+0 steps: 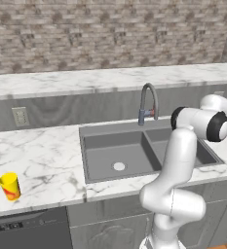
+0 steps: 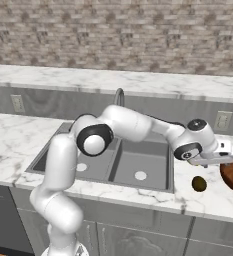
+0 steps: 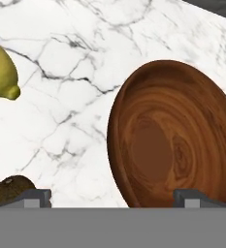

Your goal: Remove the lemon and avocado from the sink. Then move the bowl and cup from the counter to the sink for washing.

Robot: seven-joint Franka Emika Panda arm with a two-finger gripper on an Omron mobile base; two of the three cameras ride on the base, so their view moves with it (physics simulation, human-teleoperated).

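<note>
Beside the sink (image 2: 53, 157), to its right, the marble desk (image 2: 208, 200) carries everything the arm now deals with. Both basins look empty, so the fruit step seems finished. The wooden bowl (image 3: 175, 135) sits on the desk furthest from the sink, with the avocado (image 2: 199, 183) between bowl and sink and the lemon (image 3: 0, 71) near them. The yellow cup (image 1: 9, 186) stands well apart, left of the sink. The fingers (image 3: 34, 197) hang spread wide and empty just above the bowl. A good grasp likely means lowering one finger inside the near rim, one outside, then pinching the wall.
</note>
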